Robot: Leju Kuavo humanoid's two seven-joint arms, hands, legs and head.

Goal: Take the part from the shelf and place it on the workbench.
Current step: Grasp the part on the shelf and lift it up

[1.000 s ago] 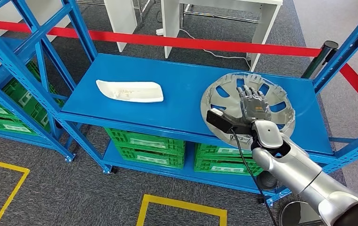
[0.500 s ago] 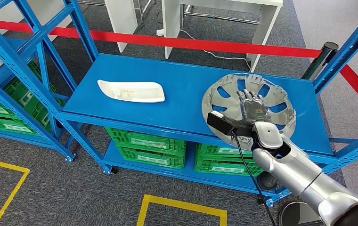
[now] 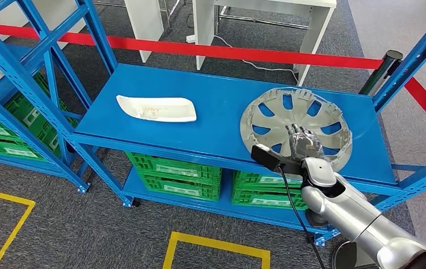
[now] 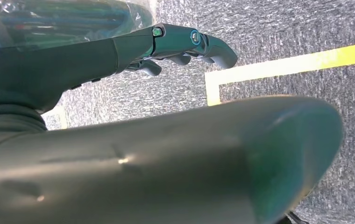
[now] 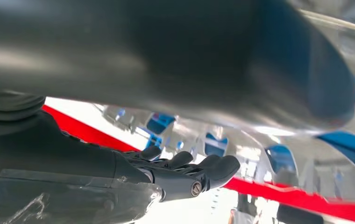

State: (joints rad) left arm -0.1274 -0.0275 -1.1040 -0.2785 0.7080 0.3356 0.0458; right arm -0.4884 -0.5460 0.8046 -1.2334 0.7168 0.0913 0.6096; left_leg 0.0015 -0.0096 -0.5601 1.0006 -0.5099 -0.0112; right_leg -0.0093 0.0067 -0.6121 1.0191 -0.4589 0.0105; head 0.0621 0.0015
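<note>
silver slotted round wheel cover (image 3: 297, 126)

The right arm (image 3: 362, 221) shows glossy silver, rounded shells meeting at a dark joint ring. A black box (image 3: 268, 156) sits at the wrist, a thin black cable (image 3: 296, 210) trailing down from it. The right hand (image 3: 305, 143) is dark grey; the left hand (image 4: 185, 44) is grey too, with round screws.

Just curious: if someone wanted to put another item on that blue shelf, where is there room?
Bare blue shelf lies between the white part and the hubcap, and along the back edge. The right end is crowded: the hubcap and the right hand over it.
</note>
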